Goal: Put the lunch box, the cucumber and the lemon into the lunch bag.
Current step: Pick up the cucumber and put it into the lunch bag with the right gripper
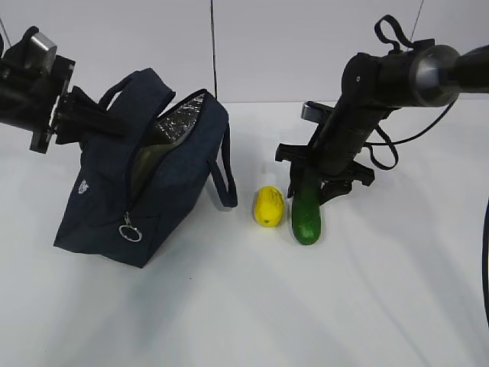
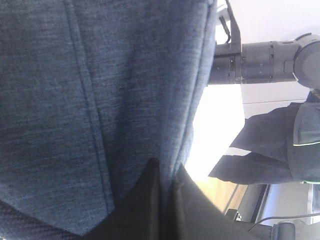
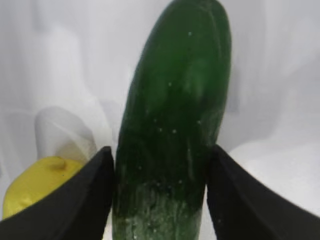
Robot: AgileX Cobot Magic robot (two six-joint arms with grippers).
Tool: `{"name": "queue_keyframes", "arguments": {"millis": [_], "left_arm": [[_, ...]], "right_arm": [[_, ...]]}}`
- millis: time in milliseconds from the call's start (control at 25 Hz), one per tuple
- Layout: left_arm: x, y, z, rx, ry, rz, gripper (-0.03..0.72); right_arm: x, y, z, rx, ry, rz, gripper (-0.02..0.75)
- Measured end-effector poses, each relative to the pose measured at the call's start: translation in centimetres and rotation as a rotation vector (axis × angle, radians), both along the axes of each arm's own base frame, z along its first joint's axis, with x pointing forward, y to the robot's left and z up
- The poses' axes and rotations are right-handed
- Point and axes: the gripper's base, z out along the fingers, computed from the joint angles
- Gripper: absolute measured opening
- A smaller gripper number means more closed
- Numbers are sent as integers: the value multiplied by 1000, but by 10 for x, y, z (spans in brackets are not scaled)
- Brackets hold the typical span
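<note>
1. Two arms are sharing the work: the left gripper (image 1: 85,116) is pinching the lunch bag (image 1: 141,180) fabric, jaws nearly together, propping the mouth open for loading.
2. The right gripper (image 3: 160,200) is straddling the cucumber (image 1: 307,210) on the table (image 1: 244,306), fingers (image 3: 82,200) flanking it (firm contact cannot be confirmed).
3. The lemon (image 1: 269,206) is lying just beside the cucumber; the lunch box is not visible.
</note>
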Motion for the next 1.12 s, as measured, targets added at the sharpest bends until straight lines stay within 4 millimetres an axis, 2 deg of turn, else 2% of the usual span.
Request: {"name": "queue_keyframes", "arguments": {"millis": [120, 360, 760, 960, 1120], "left_arm": [[0, 0, 0, 0, 0, 0, -7], [0, 0, 0, 1, 0, 0, -7], [0, 0, 0, 4, 0, -2, -7], [1, 1, -1, 12, -4, 6, -7], [1, 1, -1, 17, -7, 14, -7]], "right_arm": [[-1, 0, 0, -1, 7, 2, 404], [-4, 0, 3, -2, 58, 17, 360], [-3, 8, 38, 49, 140, 104, 354], [-5, 19, 74, 183, 81, 170, 354], [-10, 36, 109, 420, 11, 251, 354]]}}
